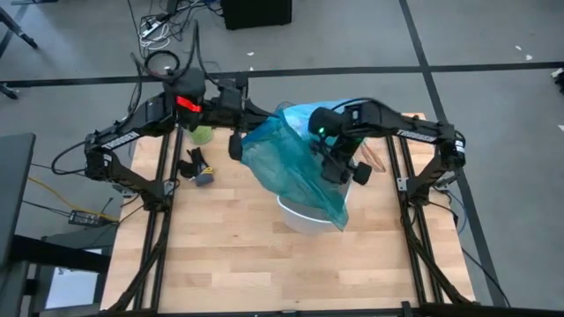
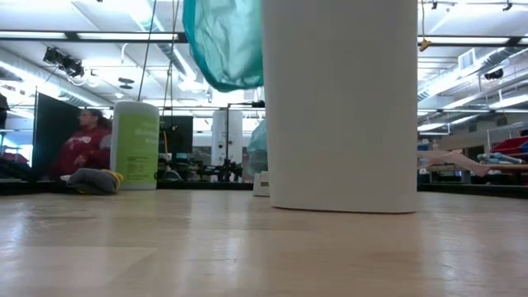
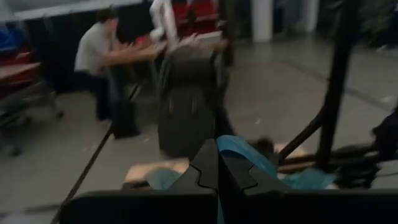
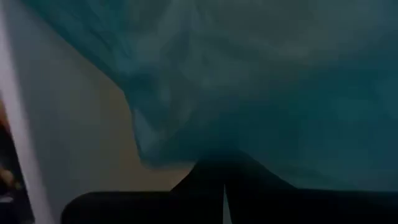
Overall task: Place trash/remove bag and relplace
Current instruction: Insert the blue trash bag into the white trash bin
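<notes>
Two sets of jaws at work, both closed, both up off the bench [image 1: 220, 264] near the centre of the high view. Left gripper [image 3: 219, 168]: shut on a strip of the bag [image 3: 236, 148], the sky-blue film draping from the fingertips down over the right-hand finger. Right gripper [image 4: 224, 182]: shut as well, with the teal-green bag [image 4: 261, 74] drawn right down to its tip and filling the wrist view, so apparently pinched there.

Seen from above: plastic stretched as one sloping sheet between the two arms, sky-blue at upper centre, teal-green draping down and to the right over the white bin [image 1: 295, 220]. Long axis of the sheet from upper left to lower right of the frame. Lower end reaching the bin's near rim, upper end well clear of it. From bench height: a teal fold hanging at top centre, beside the bin wall and high above the wood, not touching it.

Relation that matters next, as a judgement: bin mouth directly beneath the sheet, nearer the right gripper than the left. For seating a liner, need for the film's opening to face down over the rim; which edge counts as the opening, impossible to tell from here.

No trash made out in any view; inside of the bin hidden by the plastic.
</notes>
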